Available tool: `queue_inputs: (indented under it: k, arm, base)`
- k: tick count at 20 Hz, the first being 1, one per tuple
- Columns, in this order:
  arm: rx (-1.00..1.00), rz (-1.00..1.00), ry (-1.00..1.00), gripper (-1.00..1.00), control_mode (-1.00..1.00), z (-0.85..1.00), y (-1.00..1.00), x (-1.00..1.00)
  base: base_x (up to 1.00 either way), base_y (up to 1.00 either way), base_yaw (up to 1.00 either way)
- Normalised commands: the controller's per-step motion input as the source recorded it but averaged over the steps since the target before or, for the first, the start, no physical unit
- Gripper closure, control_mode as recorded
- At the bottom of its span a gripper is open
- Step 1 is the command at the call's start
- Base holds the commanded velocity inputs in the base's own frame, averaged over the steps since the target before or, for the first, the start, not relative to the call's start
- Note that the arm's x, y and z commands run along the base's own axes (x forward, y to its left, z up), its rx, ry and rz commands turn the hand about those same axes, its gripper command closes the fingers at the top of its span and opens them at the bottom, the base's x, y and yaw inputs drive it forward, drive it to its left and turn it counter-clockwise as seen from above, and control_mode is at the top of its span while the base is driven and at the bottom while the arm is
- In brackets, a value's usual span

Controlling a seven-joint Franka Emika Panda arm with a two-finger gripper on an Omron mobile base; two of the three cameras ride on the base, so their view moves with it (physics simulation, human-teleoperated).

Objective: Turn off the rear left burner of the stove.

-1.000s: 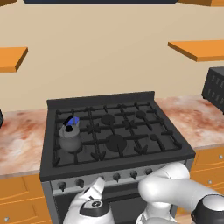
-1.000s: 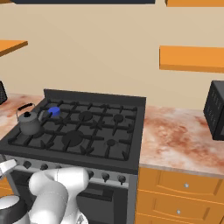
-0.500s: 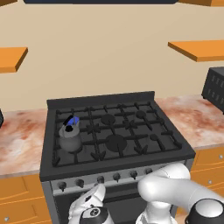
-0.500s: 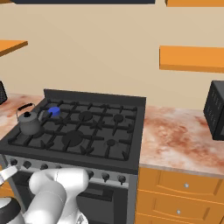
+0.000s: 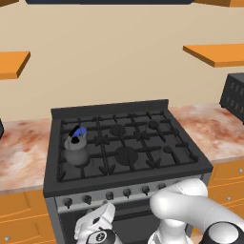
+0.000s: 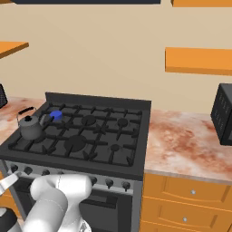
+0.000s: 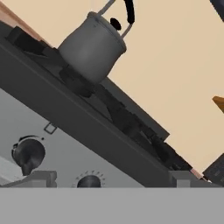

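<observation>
The stove (image 5: 190,164) (image 6: 136,136) is a wide black gas range with cast-iron grates. A small blue flame marks the rear left burner (image 5: 81,130) (image 6: 55,115), just behind a grey kettle (image 5: 76,151) (image 6: 29,127) (image 7: 92,46) on the front left burner. A silver front strip (image 5: 143,189) carries small dark knobs (image 7: 28,153). My gripper (image 5: 96,220) (image 7: 111,178) is open and holds nothing. It hangs low in front of the strip's left end, a short way off the knobs and aimed up at them.
Marbled counters (image 5: 24,152) (image 6: 186,145) flank the stove, over orange drawers (image 6: 190,199). A black appliance (image 5: 233,97) (image 6: 224,113) stands on the right counter. Orange shelves (image 5: 214,53) hang on the wall, with a dark hood edge above.
The hand has sunk slightly in front of the knob strip. Its jaws stay open, and nothing on the stove has moved.
</observation>
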Motion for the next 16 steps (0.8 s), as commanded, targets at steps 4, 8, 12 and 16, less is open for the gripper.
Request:
queue_inputs:
  k: [4, 8, 12, 16]
  arm:
    - [0.0, 0.01, -0.01, -1.0, -1.0, 0.06, 0.0, 0.11]
    - [0.01, 0.1, -0.02, -1.0, -1.0, 0.0, 0.0, 0.04]
    - [0.02, 0.19, -0.06, -1.0, -1.0, 0.0, 0.0, 0.0]
    - [0.03, 0.17, 0.0, -1.0, -1.0, 0.0, 0.0, 0.03]
  base:
    - [0.0, 0.0, 0.0]
    - [0.0, 0.0, 0.0]
    - [0.0, 0.0, 0.0]
    - [0.0, 0.0, 0.0]
